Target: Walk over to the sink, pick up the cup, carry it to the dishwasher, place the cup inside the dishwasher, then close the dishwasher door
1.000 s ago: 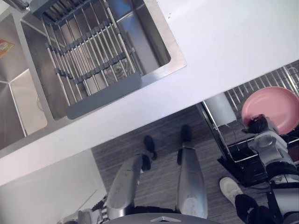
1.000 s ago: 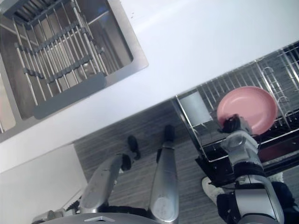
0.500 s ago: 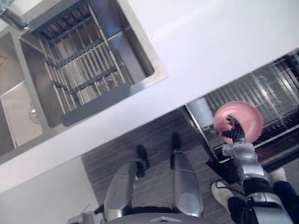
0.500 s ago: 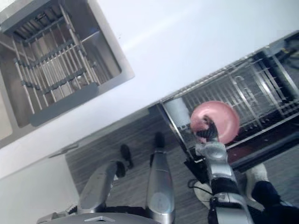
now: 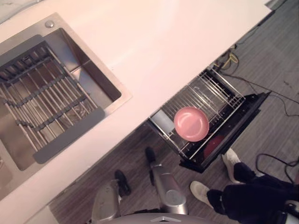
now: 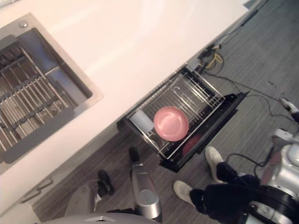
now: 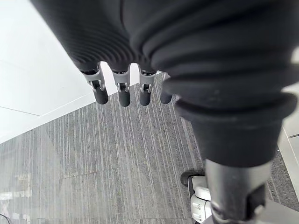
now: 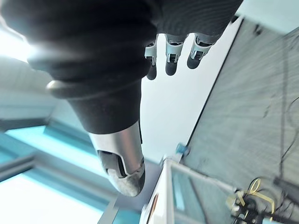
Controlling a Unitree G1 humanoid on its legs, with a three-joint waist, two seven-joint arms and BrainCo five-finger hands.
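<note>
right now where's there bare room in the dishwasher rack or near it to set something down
The dishwasher rack is bare in the half beyond the pink dish, away from the sink. The white countertop between sink and rack is bare too. Crowded: the rack's nearer end, with the dish beside a white container.

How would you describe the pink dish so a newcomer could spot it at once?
Below the edge of the white counter, the open dishwasher has its wire rack pulled out over the grey floor. The pink dish lies in that rack: a plain round disc, the one bright thing among silver wires, beside a pale box and above a darker red shape.
</note>
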